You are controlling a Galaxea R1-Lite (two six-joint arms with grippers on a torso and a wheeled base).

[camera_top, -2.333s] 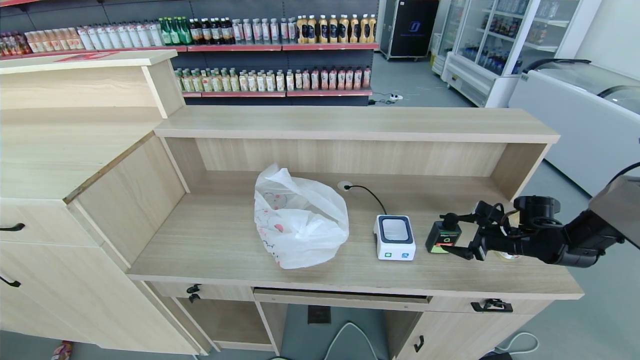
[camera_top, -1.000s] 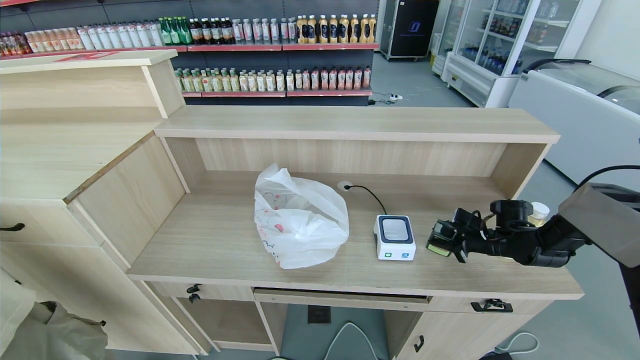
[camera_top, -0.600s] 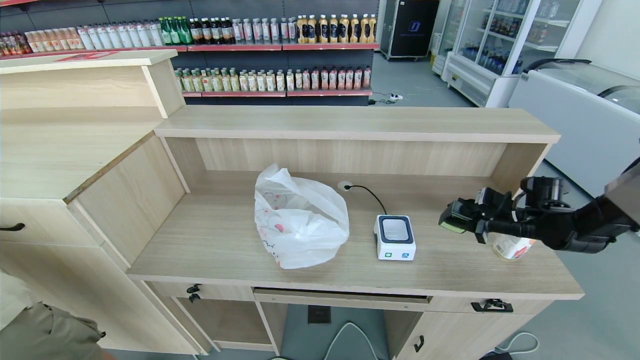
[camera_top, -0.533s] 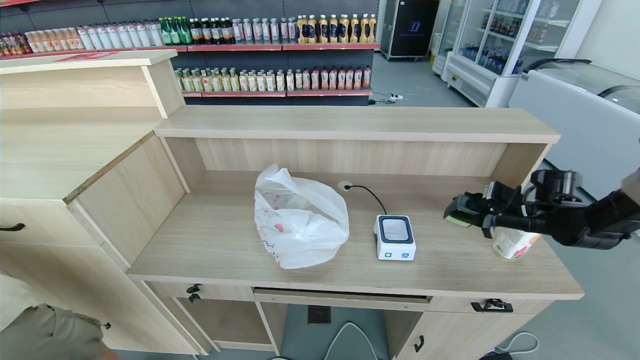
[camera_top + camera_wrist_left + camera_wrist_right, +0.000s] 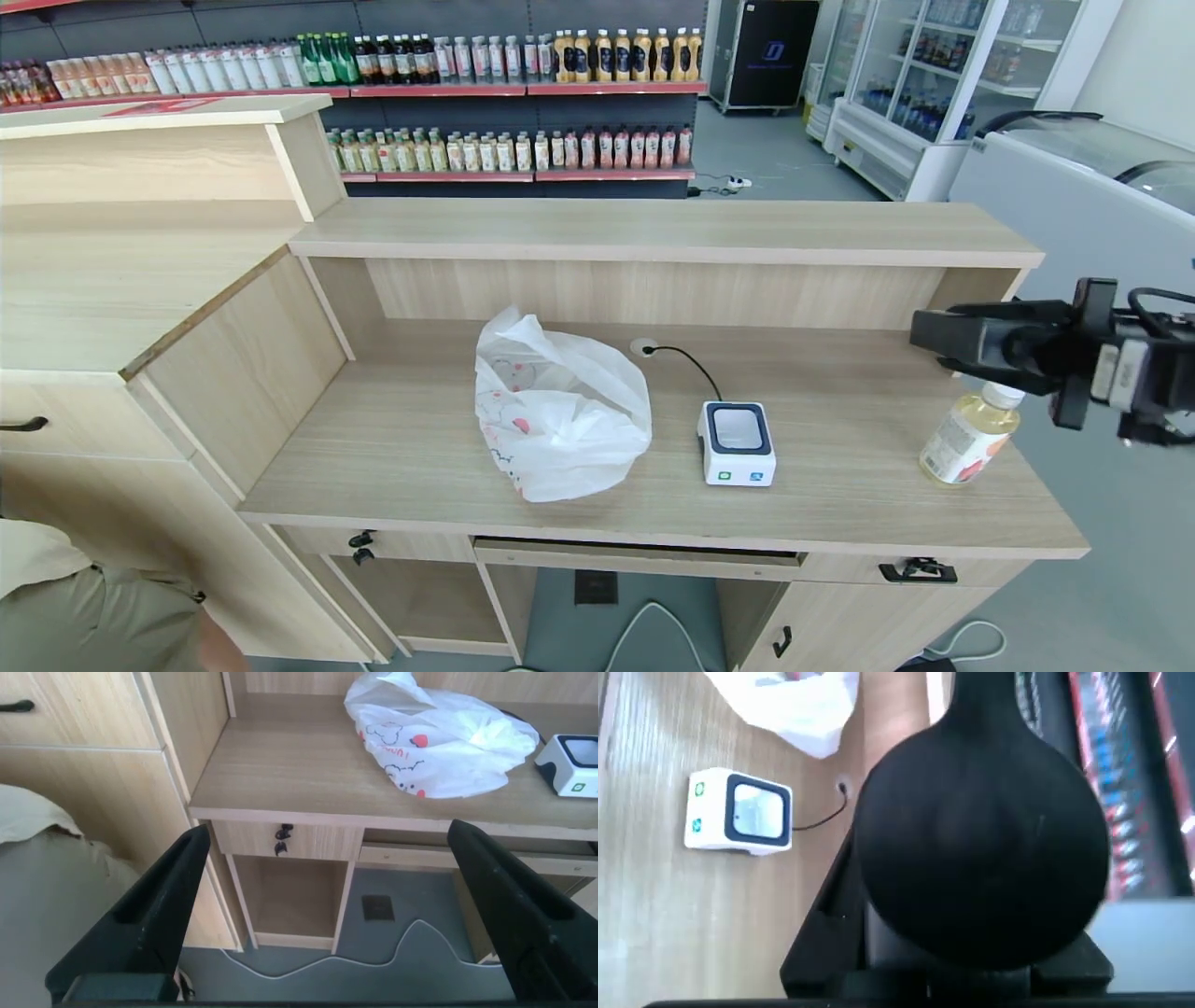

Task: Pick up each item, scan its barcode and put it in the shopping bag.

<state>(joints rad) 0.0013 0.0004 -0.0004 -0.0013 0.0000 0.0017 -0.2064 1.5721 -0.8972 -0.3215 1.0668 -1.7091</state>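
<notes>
Right gripper (image 5: 926, 334): fingers clamped on black-capped item (image 5: 985, 849) above tabletop's (image 5: 840, 509) right edge; descent could topple bottle (image 5: 966, 439) beneath. Left gripper (image 5: 327, 829): fingers apart.

Open desk (image 5: 392, 439) left of the bag (image 5: 560, 411), up to the slanted side wall (image 5: 252, 364). Narrow gap between bag and scanner (image 5: 737, 441), cable (image 5: 686, 359) trailing behind. Wide bare stretch centre-right, ending at the bottle (image 5: 966, 439). Back edge roofed by the upper ledge (image 5: 653, 233). At frame right, above that bottle, right tool (image 5: 938, 336) clamped on a dark jar (image 5: 980, 849).
</notes>
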